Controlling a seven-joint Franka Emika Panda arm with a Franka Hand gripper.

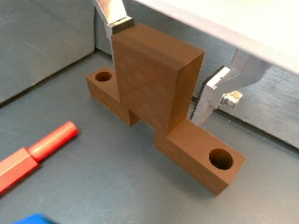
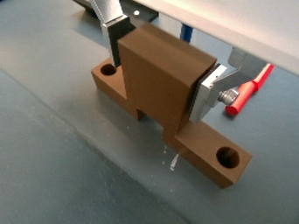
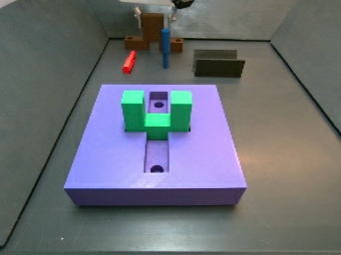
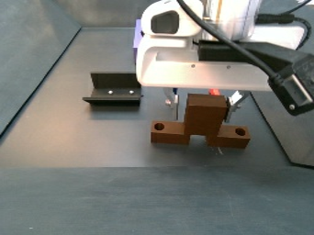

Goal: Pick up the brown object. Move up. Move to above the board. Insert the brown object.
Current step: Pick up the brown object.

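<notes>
In both wrist views, the brown object (image 1: 160, 105) (image 2: 163, 98) is straddled at its upright block by the gripper (image 1: 163, 66) (image 2: 162, 61), open around it, base on the floor. In a side view, the board (image 3: 160, 149) is seen mid-floor, well apart.

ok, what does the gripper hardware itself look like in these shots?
The gripper, over the brown object, has a boxy white hand body with black cables looping past it. Its jaws are flat silver plates with dark pads; in a wrist view one finger shows a screw.
</notes>
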